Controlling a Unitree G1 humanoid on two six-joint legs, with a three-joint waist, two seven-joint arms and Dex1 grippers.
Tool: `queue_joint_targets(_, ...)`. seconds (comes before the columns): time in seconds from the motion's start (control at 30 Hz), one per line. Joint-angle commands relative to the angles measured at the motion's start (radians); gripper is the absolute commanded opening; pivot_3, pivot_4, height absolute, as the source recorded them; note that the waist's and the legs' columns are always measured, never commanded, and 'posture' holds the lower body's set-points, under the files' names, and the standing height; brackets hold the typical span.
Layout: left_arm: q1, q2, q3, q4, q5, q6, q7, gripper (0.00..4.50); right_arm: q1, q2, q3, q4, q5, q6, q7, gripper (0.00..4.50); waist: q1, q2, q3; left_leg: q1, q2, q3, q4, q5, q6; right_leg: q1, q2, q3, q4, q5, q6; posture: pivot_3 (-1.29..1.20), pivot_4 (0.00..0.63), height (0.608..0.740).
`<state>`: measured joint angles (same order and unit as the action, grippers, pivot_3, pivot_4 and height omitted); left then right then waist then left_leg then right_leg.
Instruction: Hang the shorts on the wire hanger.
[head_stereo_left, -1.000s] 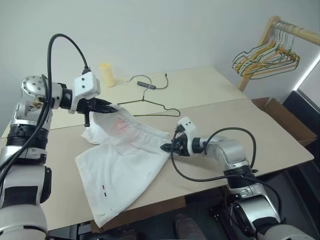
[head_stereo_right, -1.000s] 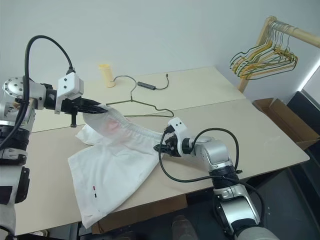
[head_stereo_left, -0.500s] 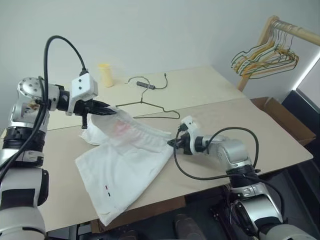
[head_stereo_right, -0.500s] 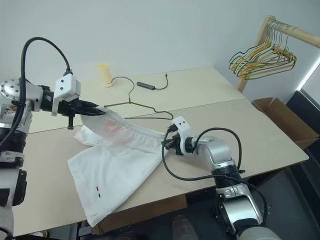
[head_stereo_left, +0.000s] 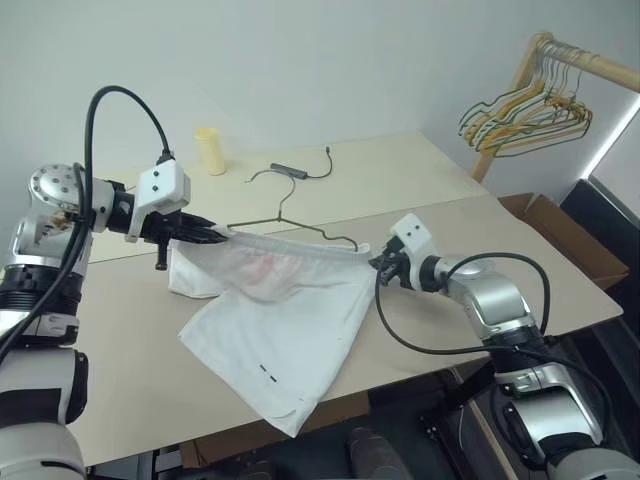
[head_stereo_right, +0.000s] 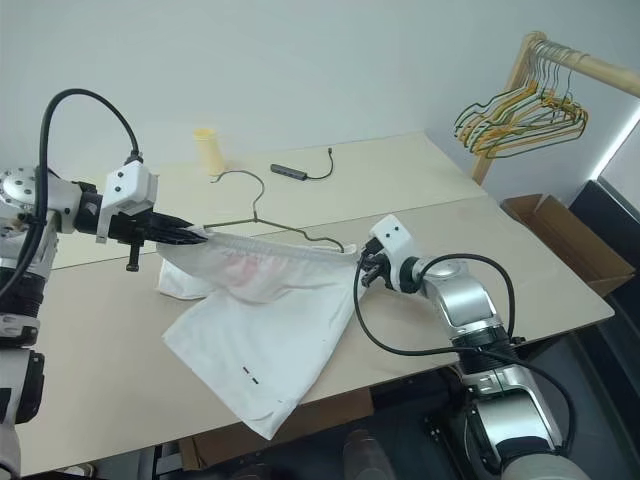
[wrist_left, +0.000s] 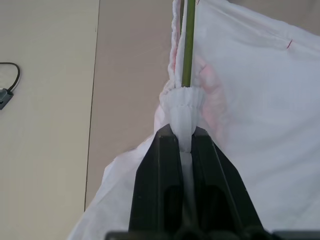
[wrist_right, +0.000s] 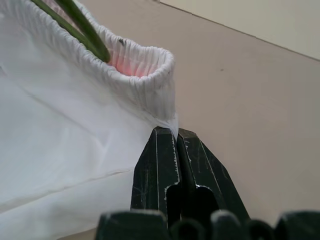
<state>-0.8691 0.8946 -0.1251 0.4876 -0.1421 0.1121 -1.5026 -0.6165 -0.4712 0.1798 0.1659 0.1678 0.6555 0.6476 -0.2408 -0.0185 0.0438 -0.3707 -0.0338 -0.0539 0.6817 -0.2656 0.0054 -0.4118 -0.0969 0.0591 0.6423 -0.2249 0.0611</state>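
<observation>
— Left gripper (head_stereo_left: 207, 234) is pinched tight on one end of the waistband of the shorts (head_stereo_left: 290, 335); right gripper (head_stereo_left: 381, 266) is clamped on the other end, so the band stretches taut above the table (head_stereo_left: 560, 290) while the legs drape down onto it.

— And the wire hanger (head_stereo_left: 290, 222)?

— Held up off the table, its ends in the band; the wrist views show green wire inside the waistband.

— Risks?

— The right grip bites only a sliver of fabric, so I'd guess more tension could pull it free. The band could also drag the hanger sideways.

— Containers?

— Yellow cup (head_stereo_left: 210, 150) at the back, contents unseen; cardboard box (head_stereo_left: 566, 237) beside the table, inside hidden.
</observation>
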Motion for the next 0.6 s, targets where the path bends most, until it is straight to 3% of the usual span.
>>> queue_joint_targets(0.03, -0.017, 0.014, 0.02, 0.005, 0.029, 0.007, 0.051, 0.0, 0.002, -0.048, -0.018, -0.027, -0.047, -0.036, -0.01, 0.04, 0.0, 0.0, 0.0, 0.0, 0.0, 0.0, 0.0, 0.0, 0.0, 0.0, 0.0, 0.0, 0.0, 0.0, 0.0, -0.2, 0.0, 0.74)
queue_joint_targets(0.33, -0.005, 0.016, -0.001, -0.02, 0.053, 0.005, 0.057, 0.0, -0.058, -0.059, -0.004, -0.146, -0.119, -0.168, -0.029, 0.04, -0.003, 0.0, 0.0, 0.0, 0.0, 0.001, 0.0, 0.0, 0.0, 0.0, 0.0, 0.0, 0.0, 0.0, 0.0, -0.21, 0.0, 0.74)
queue_joint_targets(0.6, -0.03, -0.019, 0.008, -0.016, 0.063, -0.002, 0.119, 0.0, -0.133, -0.084, 0.081, -0.253, -0.214, -0.262, 0.038, 0.04, 0.0, 0.0, 0.0, 0.0, 0.0, 0.001, 0.0, 0.0, 0.0, 0.0, 0.0, 0.001, 0.0, 0.0, 0.0, -0.2, 0.0, 0.74)
